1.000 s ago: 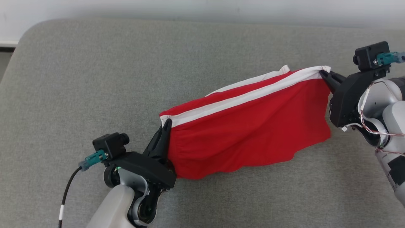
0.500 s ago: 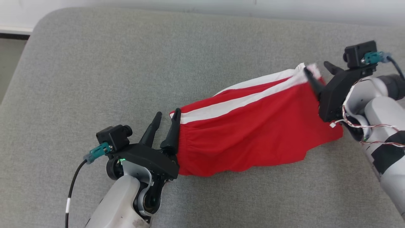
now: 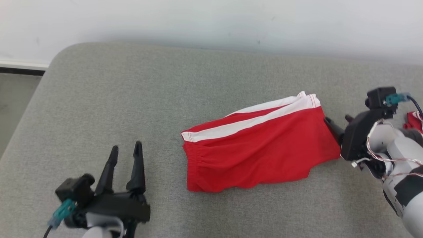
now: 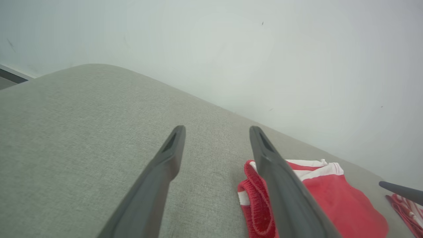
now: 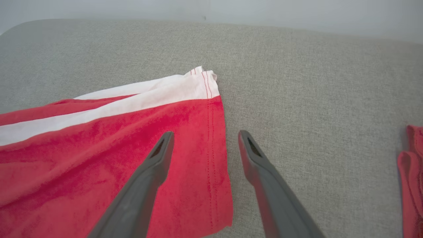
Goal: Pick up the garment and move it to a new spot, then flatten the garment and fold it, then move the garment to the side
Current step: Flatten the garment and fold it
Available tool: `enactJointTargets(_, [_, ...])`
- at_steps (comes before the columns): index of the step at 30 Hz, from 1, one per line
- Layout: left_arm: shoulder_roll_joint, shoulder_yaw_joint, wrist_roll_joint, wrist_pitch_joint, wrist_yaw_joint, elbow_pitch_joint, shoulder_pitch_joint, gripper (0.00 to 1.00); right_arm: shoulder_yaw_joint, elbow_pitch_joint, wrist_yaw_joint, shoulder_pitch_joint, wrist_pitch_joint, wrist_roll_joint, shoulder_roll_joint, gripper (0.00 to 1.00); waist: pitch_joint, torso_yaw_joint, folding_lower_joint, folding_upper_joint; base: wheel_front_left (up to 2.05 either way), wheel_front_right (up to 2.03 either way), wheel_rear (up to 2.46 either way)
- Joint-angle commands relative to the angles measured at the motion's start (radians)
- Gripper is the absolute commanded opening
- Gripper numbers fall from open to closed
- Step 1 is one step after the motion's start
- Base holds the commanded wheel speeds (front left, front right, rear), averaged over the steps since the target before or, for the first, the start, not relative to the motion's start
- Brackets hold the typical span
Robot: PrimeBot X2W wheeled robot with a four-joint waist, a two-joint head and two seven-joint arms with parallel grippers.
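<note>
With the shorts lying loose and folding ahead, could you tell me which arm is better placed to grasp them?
Probably the right: the right gripper is open at the hem of the shorts, while the left gripper stands apart from them over the cushion.

soft red cloth garment (image 3: 257,152) on matt, coarse-woven grey upholstery (image 3: 132,99).

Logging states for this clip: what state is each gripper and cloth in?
Red shorts with white side stripe: lying on grey fabric cushion, ungripped, lower edge rippled.
Left gripper: jaws open, clear of shorts.
Right gripper: jaws open, by shorts' hem.
Second red cloth: lying at cushion's right.
</note>
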Motion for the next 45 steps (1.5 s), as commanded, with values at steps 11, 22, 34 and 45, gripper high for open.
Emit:
enactJointTargets(11, [-0.017, 0.113, 0.245, -0.003, -0.069, -0.141, 0.195, 1.0, -0.057, 0.147, -0.003, 0.028, 0.009, 0.048, -0.011, 1.0, 0.01, 0.079, 0.0002, 0.0001, 0.0, 0.0, 0.0])
enactJointTargets(22, [-0.039, 0.11, 0.33, -0.003, -0.094, -0.151, 0.196, 1.0, -0.09, 0.258, -0.003, -0.011, -0.028, 0.027, 0.021, 1.0, 0.066, 0.145, 0.0002, 0.0001, 0.0, 0.0, 0.0])
enactJointTargets(34, [-0.043, 0.109, 0.334, -0.003, -0.1, -0.147, 0.181, 1.0, -0.053, 0.296, -0.002, -0.001, -0.036, -0.001, 0.058, 0.0, 0.075, 0.141, 0.0002, 0.0001, 0.0, 0.0, 0.0])
enactJointTargets(45, [-0.042, 0.095, 0.354, -0.003, -0.089, -0.15, 0.183, 1.0, -0.05, 0.274, -0.003, -0.035, -0.135, -0.038, -0.001, 0.0, 0.032, 0.033, 0.0002, 0.0001, 0.0, 0.0, 0.0])
